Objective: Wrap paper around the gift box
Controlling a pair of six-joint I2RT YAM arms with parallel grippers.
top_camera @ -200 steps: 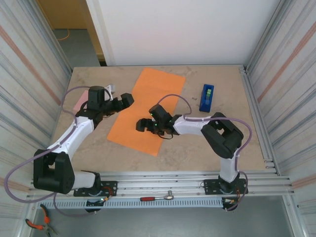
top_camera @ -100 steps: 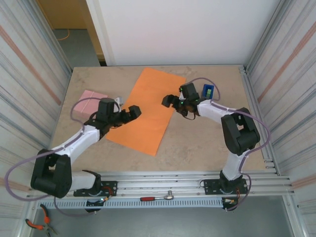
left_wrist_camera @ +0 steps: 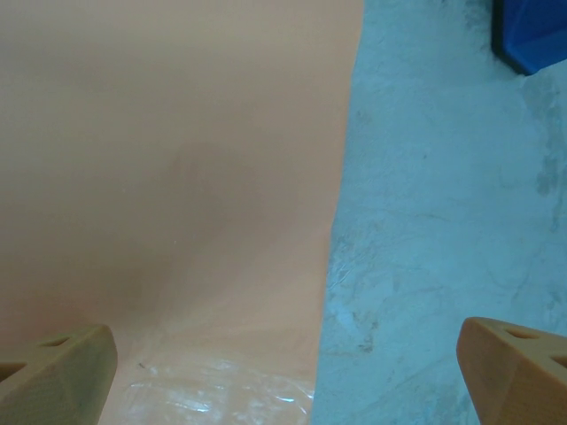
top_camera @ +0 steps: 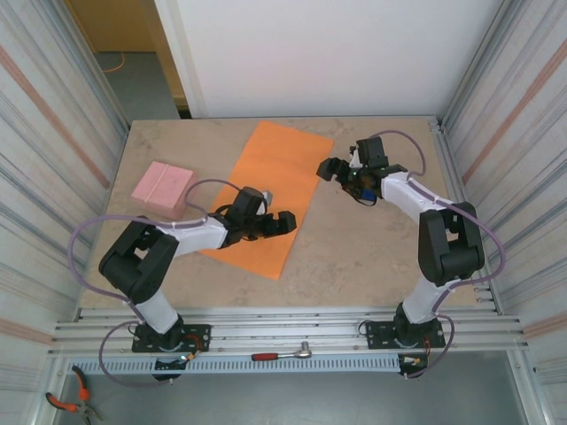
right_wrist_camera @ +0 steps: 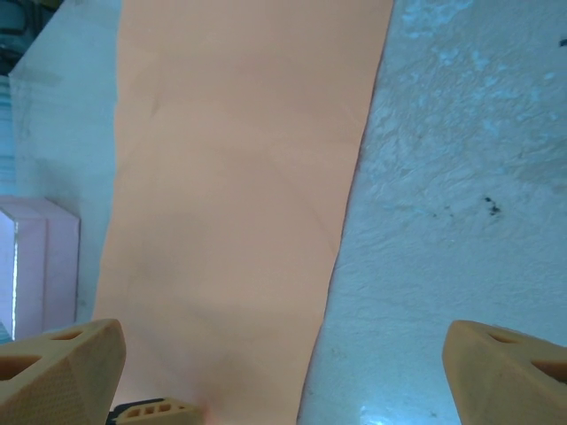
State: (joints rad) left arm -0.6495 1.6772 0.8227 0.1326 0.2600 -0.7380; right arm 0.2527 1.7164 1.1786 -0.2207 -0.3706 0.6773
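Over on the left side of the table (top_camera: 354, 257) sits the gift box (top_camera: 162, 184), well apart from both grippers and just off the paper (top_camera: 266, 190), which lies flat mid-table. Down by the sheet's near right edge hangs the left gripper (top_camera: 282, 221), fingers (left_wrist_camera: 62, 372) spread wide with nothing in them, and the paper's edge runs right between them. Same deal for the right gripper (top_camera: 330, 168) further up that edge: wide open, empty, paper edge between the tips.
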